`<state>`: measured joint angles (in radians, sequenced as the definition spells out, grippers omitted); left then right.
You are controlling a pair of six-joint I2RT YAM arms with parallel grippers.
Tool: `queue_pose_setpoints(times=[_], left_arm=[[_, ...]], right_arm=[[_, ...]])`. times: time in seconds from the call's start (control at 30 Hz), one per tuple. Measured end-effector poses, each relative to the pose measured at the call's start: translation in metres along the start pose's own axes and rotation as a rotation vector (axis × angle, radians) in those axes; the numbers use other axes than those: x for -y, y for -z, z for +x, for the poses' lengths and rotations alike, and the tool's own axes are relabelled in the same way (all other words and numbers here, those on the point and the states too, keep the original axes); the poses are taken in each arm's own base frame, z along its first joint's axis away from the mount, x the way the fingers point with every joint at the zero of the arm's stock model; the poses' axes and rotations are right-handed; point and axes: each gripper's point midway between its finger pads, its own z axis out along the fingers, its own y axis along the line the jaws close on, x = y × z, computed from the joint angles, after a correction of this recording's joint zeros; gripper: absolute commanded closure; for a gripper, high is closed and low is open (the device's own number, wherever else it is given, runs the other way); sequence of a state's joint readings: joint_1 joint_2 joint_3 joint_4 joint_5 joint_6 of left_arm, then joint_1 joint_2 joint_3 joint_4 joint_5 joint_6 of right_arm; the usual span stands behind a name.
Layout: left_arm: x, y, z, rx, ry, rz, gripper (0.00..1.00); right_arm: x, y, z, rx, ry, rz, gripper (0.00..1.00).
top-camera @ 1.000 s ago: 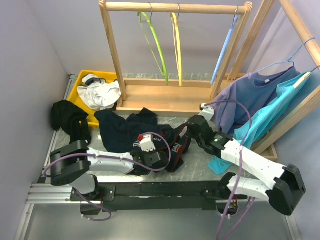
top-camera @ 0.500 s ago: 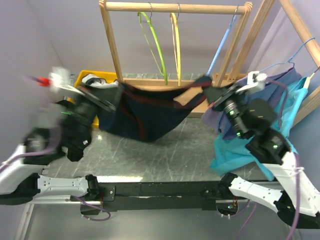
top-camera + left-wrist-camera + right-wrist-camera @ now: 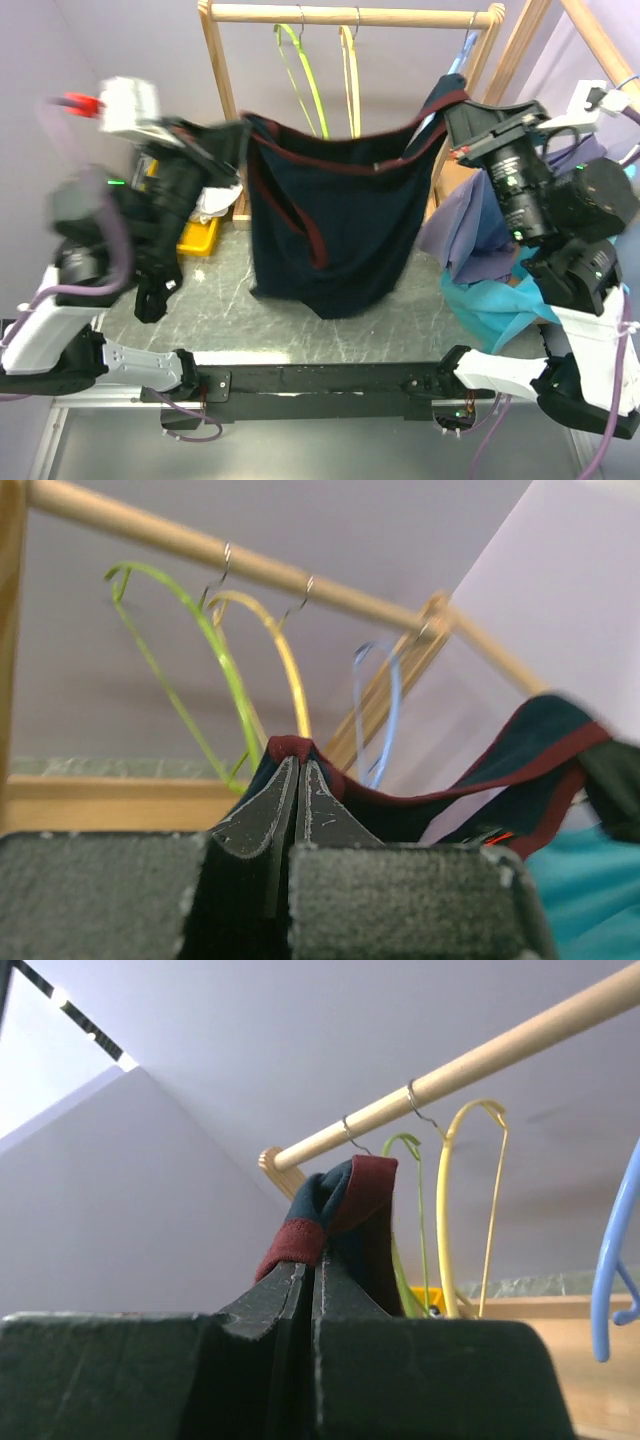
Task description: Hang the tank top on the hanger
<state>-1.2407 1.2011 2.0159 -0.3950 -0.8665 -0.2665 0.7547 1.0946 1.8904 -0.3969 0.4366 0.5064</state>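
Observation:
The tank top, dark navy with dark red trim, hangs spread between my two grippers in front of the wooden rack. My left gripper is shut on its left strap; in the left wrist view the fingertips pinch the red trim, and the cloth runs off to the right. My right gripper is shut on the right strap, pinched at the tips. The lime-green hanger hangs on the rail just behind the garment's top edge and also shows in both wrist views.
The wooden rail also carries a yellow hanger and a light blue hanger. A yellow bin with a white garment stands at the left. A black garment lies at the left. Purple and teal clothes hang at the right.
Both arms have lifted the tank top off the table and raised it, stretched between them, to just below the rail in front of the hangers.

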Motion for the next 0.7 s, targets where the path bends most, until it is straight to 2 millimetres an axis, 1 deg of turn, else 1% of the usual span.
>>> queue_pose_setpoints(times=[0.03, 0.07, 0.1, 0.13, 0.17, 0.2, 0.23, 0.27, 0.3, 0.33, 0.37, 0.4, 0.43, 0.47, 0.53, 0.57, 0.6, 0.63, 0.67, 0.7], left_arm=[[-0.003, -0.003, 0.014, -0.023, -0.028, -0.008, 0.99], [-0.009, -0.005, 0.03, -0.047, -0.056, -0.018, 0.99], [-0.017, -0.007, 0.046, -0.073, -0.082, -0.031, 0.99], [-0.025, -0.008, 0.059, -0.099, -0.102, -0.042, 0.99], [-0.035, -0.008, 0.076, -0.127, -0.114, -0.054, 0.99], [-0.052, -0.007, 0.098, -0.166, -0.135, -0.08, 0.99], [-0.067, -0.003, 0.117, -0.206, -0.142, -0.097, 0.99], [-0.082, 0.001, 0.14, -0.249, -0.148, -0.111, 0.99], [-0.106, 0.01, 0.17, -0.307, -0.155, -0.139, 0.99], [-0.122, 0.019, 0.191, -0.355, -0.162, -0.159, 0.99], [-0.141, 0.028, 0.218, -0.409, -0.158, -0.176, 0.99], [-0.159, 0.04, 0.242, -0.464, -0.16, -0.198, 0.99], [-0.177, 0.052, 0.267, -0.524, -0.156, -0.221, 0.98], [-0.192, 0.064, 0.289, -0.578, -0.15, -0.243, 0.96], [-0.214, 0.083, 0.324, -0.67, -0.132, -0.274, 0.92], [-0.22, 0.091, 0.337, -0.707, -0.118, -0.284, 0.81], [-0.224, 0.095, 0.345, -0.733, -0.111, -0.288, 0.82], [-0.226, 0.099, 0.353, -0.762, -0.098, -0.295, 0.8], [-0.227, 0.101, 0.358, -0.78, -0.092, -0.299, 0.68], [-0.226, 0.1, 0.362, -0.792, -0.083, -0.3, 0.57]], right_arm=[[0.001, -0.001, 0.003, -0.006, 0.007, 0.004, 1.0], [0.004, -0.004, 0.01, -0.015, 0.013, 0.011, 1.0], [0.011, -0.005, 0.022, -0.036, 0.024, 0.023, 1.0], [0.019, -0.004, 0.038, -0.067, 0.034, 0.036, 1.0], [0.03, -0.003, 0.059, -0.102, 0.044, 0.047, 1.0], [0.042, 0.0, 0.079, -0.14, 0.054, 0.065, 1.0], [0.059, 0.006, 0.105, -0.196, 0.066, 0.09, 1.0], [0.076, 0.013, 0.131, -0.246, 0.073, 0.111, 1.0], [0.095, 0.021, 0.16, -0.305, 0.085, 0.14, 1.0], [0.111, 0.029, 0.185, -0.359, 0.098, 0.167, 1.0], [0.141, 0.046, 0.228, -0.447, 0.115, 0.216, 1.0], [0.154, 0.056, 0.245, -0.489, 0.126, 0.241, 1.0], [0.175, 0.072, 0.27, -0.547, 0.14, 0.279, 1.0], [0.193, 0.087, 0.291, -0.597, 0.151, 0.313, 1.0], [0.224, 0.116, 0.323, -0.676, 0.159, 0.371, 1.0], [0.235, 0.125, 0.333, -0.701, 0.161, 0.392, 0.95], [0.244, 0.134, 0.343, -0.723, 0.16, 0.41, 0.88], [0.253, 0.142, 0.353, -0.747, 0.161, 0.432, 0.69], [0.261, 0.149, 0.361, -0.77, 0.165, 0.449, 0.59], [0.265, 0.153, 0.367, -0.783, 0.16, 0.464, 0.53]])
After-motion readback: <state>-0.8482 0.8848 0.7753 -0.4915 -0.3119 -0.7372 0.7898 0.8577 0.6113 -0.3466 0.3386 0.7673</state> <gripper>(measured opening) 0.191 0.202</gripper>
